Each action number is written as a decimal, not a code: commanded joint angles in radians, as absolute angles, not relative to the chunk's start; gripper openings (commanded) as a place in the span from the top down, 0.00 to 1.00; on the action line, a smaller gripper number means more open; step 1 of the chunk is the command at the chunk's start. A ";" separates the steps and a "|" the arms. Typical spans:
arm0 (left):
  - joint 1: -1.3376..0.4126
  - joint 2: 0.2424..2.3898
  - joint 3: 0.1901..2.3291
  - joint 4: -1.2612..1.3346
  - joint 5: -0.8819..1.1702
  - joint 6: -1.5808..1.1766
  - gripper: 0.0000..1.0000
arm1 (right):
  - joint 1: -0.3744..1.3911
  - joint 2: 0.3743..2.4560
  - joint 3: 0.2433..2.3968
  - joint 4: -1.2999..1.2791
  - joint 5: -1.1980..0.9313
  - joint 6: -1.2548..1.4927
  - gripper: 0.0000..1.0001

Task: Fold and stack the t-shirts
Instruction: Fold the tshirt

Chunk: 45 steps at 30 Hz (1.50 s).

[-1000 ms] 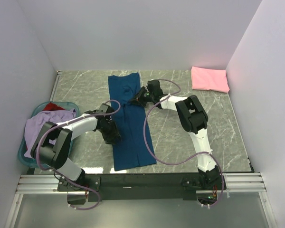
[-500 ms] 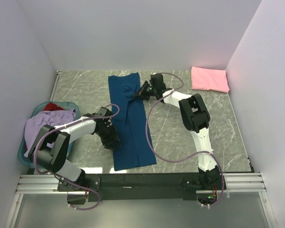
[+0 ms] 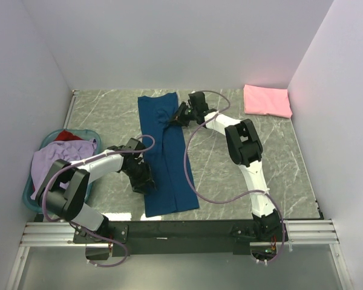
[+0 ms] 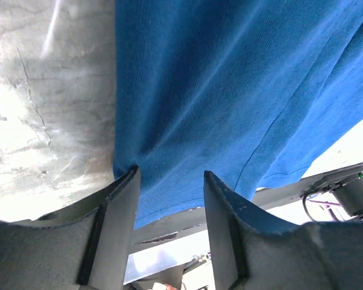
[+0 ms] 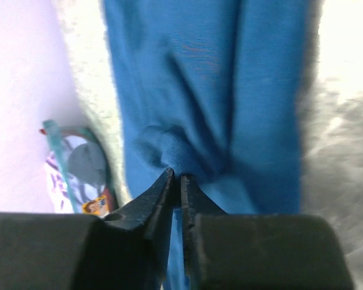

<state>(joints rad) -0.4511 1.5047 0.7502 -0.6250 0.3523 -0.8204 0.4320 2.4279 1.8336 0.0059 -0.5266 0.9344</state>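
Marble table [image 3: 278,157], navy t-shirt [image 3: 169,175] (long strip)

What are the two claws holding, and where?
Right gripper pinches the navy t-shirt by a bunched fold near its far end; left gripper is open at its edge, holding nothing.

Left claw [image 4: 169,172] jaws apart, right claw [image 5: 176,176] jaws nearly closed
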 commanded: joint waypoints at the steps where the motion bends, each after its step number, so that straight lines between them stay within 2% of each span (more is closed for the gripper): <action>1: -0.457 1.467 0.744 -0.647 0.370 -0.801 0.47 | 0.425 2.453 1.899 -0.037 -0.535 0.904 0.83; 6: -0.466 1.462 0.739 -0.652 0.380 -0.790 0.44 | 0.426 2.456 1.917 -0.067 -0.526 0.871 0.70; 9: -0.466 1.439 0.761 -0.669 0.370 -0.781 0.34 | 0.426 2.418 1.910 -0.104 -0.512 0.828 0.62; 13: -0.472 1.382 0.817 -0.721 0.309 -0.782 0.22 | 0.426 2.280 1.826 -0.156 -0.463 0.752 0.55; 16: -0.494 1.348 0.864 -0.775 0.246 -0.781 0.21 | 0.426 2.156 1.711 -0.199 -0.413 0.686 0.53; 18: -0.502 1.325 0.871 -0.787 0.226 -0.781 0.22 | 0.428 2.099 1.620 -0.239 -0.391 0.640 0.53; 21: -0.509 1.310 0.853 -0.775 0.215 -0.795 0.32 | 0.442 1.994 1.488 -0.267 -0.397 0.594 0.54; 22: -0.512 1.312 0.847 -0.761 0.221 -0.798 0.38 | 0.452 1.958 1.435 -0.276 -0.399 0.575 0.57; 25: -0.512 1.324 0.853 -0.735 0.218 -0.799 0.49 | 0.465 1.898 1.367 -0.285 -0.403 0.552 0.61; 28: -0.511 1.331 0.888 -0.695 0.183 -0.819 0.55 | 0.471 1.849 1.280 -0.246 -0.432 0.558 0.63; 35: -0.450 1.508 1.086 -0.620 0.121 -0.790 0.56 | 0.477 1.858 1.236 -0.213 -0.459 0.558 0.64; 38: -0.413 1.632 1.213 -0.609 0.107 -0.785 0.52 | 0.483 1.861 1.220 -0.192 -0.475 0.566 0.64; 45: -0.328 1.841 1.486 -0.526 0.117 -0.902 0.50 | 0.503 1.838 1.146 -0.121 -0.495 0.586 0.64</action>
